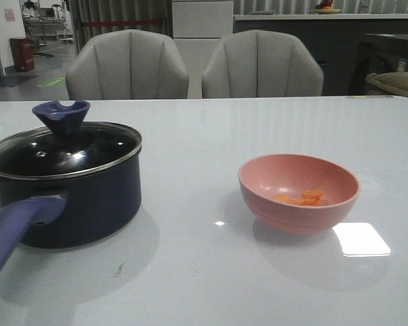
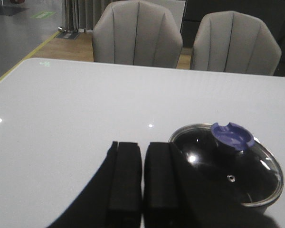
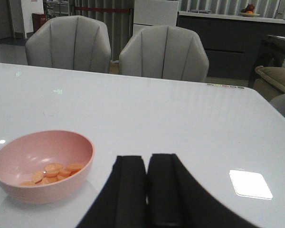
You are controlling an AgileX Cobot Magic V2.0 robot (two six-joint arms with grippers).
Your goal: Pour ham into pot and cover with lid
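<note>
The dark navy pot (image 1: 81, 204) stands at the left of the table, its purple-blue handle (image 1: 13, 227) toward the front. The glass lid (image 1: 61, 151) with its blue notched knob (image 1: 61, 115) sits on the pot; both lid (image 2: 237, 171) and knob (image 2: 232, 135) show in the left wrist view. The pink bowl (image 1: 298, 192) at the right holds small orange ham pieces (image 1: 300, 198), also seen in the right wrist view (image 3: 50, 173). My left gripper (image 2: 142, 175) is partly open and empty beside the pot. My right gripper (image 3: 147, 187) is shut and empty beside the bowl (image 3: 42, 166). Neither gripper shows in the front view.
Two grey chairs (image 1: 126, 66) (image 1: 262, 66) stand behind the table's far edge. A bright light reflection (image 1: 360, 239) lies on the white tabletop just right of the bowl. A dark counter (image 1: 326, 41) runs along the back wall.
</note>
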